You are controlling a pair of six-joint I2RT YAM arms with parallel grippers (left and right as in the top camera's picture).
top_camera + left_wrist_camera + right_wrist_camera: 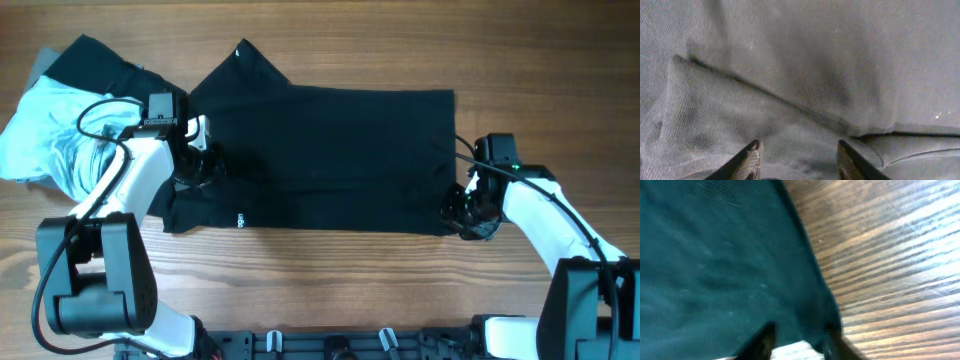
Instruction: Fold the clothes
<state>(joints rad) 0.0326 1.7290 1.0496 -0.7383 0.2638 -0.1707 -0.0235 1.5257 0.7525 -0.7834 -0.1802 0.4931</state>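
A black T-shirt [330, 150] lies spread flat on the wooden table [330, 290], with its hem to the right. My left gripper [200, 160] is open and low over the shirt's left end, near a sleeve. In the left wrist view its fingers [800, 160] stand wide apart above wrinkled fabric [805, 75] with a fold ridge. My right gripper [462, 212] is at the shirt's lower right corner. In the right wrist view its fingers [799, 340] are apart and straddle the hem edge of the shirt [715, 255], with bare table showing between them.
A heap of other clothes lies at the far left: a light blue garment [40, 130] and a black one [95, 65] behind it. Bare wood [890, 255] lies to the right of the shirt and along the front edge.
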